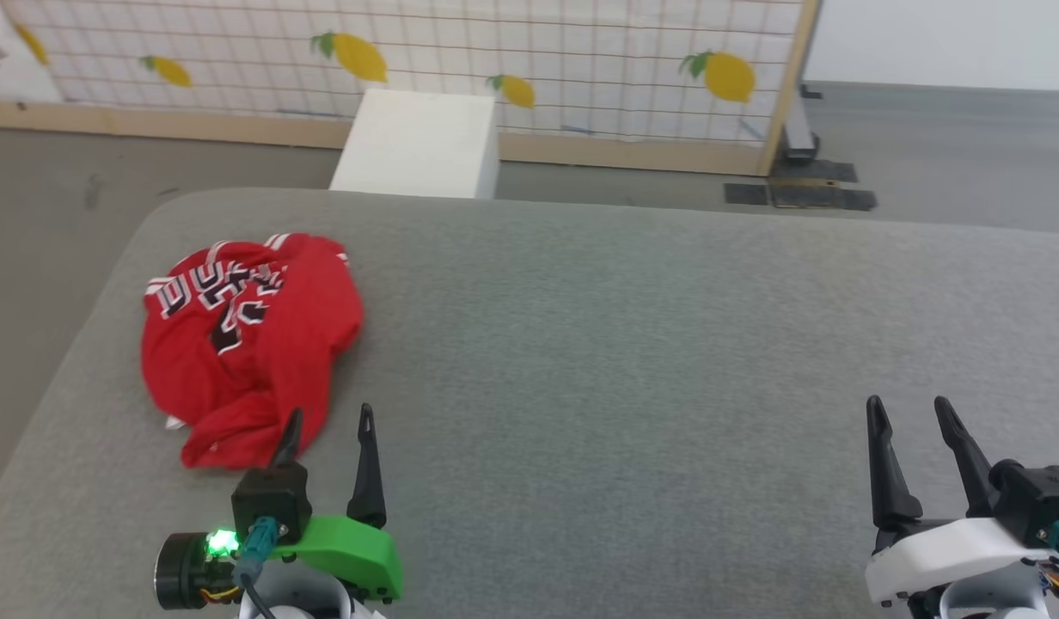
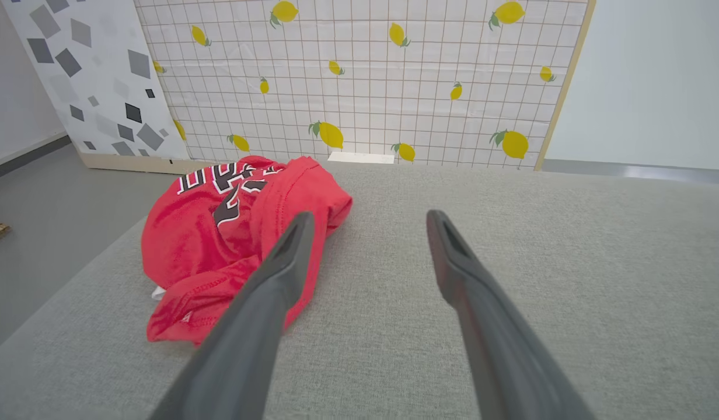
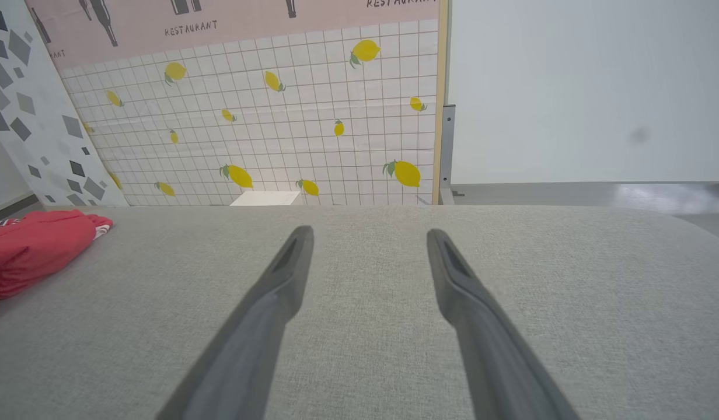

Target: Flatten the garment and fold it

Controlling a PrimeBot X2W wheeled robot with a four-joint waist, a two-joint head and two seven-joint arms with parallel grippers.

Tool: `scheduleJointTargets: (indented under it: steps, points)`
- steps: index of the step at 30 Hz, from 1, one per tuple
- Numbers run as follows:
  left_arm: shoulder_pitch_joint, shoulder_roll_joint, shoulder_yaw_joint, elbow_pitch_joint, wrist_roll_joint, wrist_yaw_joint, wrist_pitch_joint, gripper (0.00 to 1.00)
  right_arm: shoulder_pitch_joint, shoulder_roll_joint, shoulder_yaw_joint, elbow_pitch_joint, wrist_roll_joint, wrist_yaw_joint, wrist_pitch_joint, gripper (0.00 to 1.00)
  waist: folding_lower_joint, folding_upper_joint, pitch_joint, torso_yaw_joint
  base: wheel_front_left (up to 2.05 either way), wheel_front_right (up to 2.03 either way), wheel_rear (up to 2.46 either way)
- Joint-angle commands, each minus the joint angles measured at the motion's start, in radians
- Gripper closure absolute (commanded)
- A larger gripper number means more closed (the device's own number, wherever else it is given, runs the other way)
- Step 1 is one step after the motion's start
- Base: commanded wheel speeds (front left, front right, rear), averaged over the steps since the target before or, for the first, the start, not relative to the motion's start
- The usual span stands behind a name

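Note:
The garment (image 1: 246,344) is a red jersey lying crumpled in a heap on the left part of the grey table (image 1: 624,344), with black and white lettering showing on its top. My left gripper (image 1: 330,419) stands open just in front of its near edge, nothing between the fingers. In the left wrist view the garment (image 2: 219,239) lies left of the left gripper (image 2: 365,217), partly behind the left finger (image 2: 278,274). My right gripper (image 1: 908,406) is open at the lower right, far from the cloth. The right wrist view has the garment (image 3: 32,251) at its left edge and the right gripper (image 3: 368,233) over bare table.
A white box (image 1: 422,142) stands on the floor beyond the table's far edge. Behind it runs a grid-patterned screen with lemons (image 1: 529,60) on a wooden base. The table's left edge (image 1: 74,344) curves close to the garment. Grey floor surrounds the table.

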Motion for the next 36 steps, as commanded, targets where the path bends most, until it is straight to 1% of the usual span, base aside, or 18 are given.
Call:
scheduleJointTargets:
  steps: [1, 12, 20, 26, 36]
  points:
    - [0.006, -0.002, 0.002, 0.005, -0.003, 0.007, -0.01, 0.0, 0.012, 0.001, -0.004, 0.002, 0.013, -0.001, -0.011, 0.0, 0.0, 0.0, 0.001, 0.048, 0.0, 0.0, 0.0]
    - [0.032, -0.001, 0.015, 0.004, -0.011, 0.023, -0.033, 0.0, 0.019, 0.001, 0.003, 0.01, 0.021, -0.001, -0.034, 0.0, 0.0, 0.0, 0.011, 0.214, 0.0, 0.0, 0.0]
    - [0.05, -0.002, 0.019, 0.008, -0.02, 0.034, -0.05, 0.0, 0.026, 0.001, 0.016, 0.029, 0.027, -0.001, -0.051, 0.0, 0.0, 0.0, 0.013, 0.314, 0.0, 0.0, 0.0]
    - [0.063, -0.002, 0.02, 0.01, -0.024, 0.041, -0.062, 0.0, 0.035, 0.001, 0.021, 0.045, 0.04, -0.001, -0.063, 0.0, 0.0, 0.0, 0.009, 0.364, 0.0, 0.0, 0.0]
    - [0.083, -0.003, 0.016, 0.015, -0.034, 0.056, -0.082, 0.0, 0.054, 0.001, 0.017, 0.065, 0.056, -0.002, -0.084, 0.0, 0.0, 0.0, 0.006, 0.422, 0.0, 0.0, 0.0]
